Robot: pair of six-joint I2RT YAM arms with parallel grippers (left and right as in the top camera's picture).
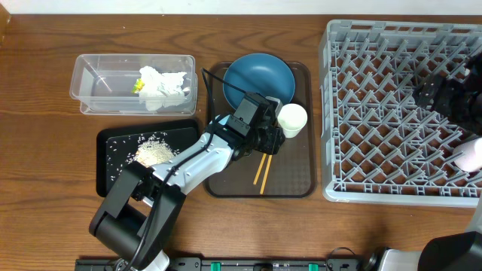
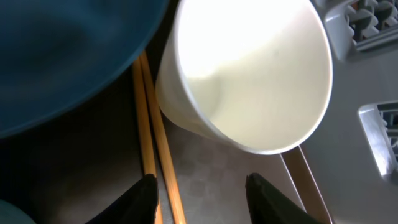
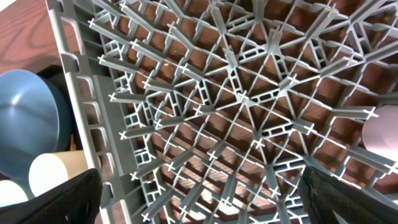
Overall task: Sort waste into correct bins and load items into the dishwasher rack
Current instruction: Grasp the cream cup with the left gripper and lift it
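Observation:
My left gripper (image 1: 269, 140) (image 2: 200, 190) is open and empty, low over the brown serving tray. The wooden chopsticks (image 1: 263, 169) (image 2: 152, 143) lie just inside its left finger. A white cup (image 1: 292, 119) (image 2: 249, 74) stands upright just ahead of the jaws, next to the dark blue bowl (image 1: 258, 77) (image 2: 56, 50). My right gripper (image 1: 438, 94) (image 3: 205, 202) is open wide and empty above the grey dishwasher rack (image 1: 392, 113) (image 3: 236, 99). A cup with a pink inside (image 1: 472, 155) (image 3: 382, 127) sits in the rack. The bowl is clearly in view.
The clear tub (image 1: 94, 86) holds white tissue (image 1: 162, 86) and a yellow-green wrapper (image 1: 138, 85). The black tray (image 1: 105, 173) holds rice scraps (image 1: 154, 152). The brown serving tray (image 1: 294, 177) lies between the black tray and the rack.

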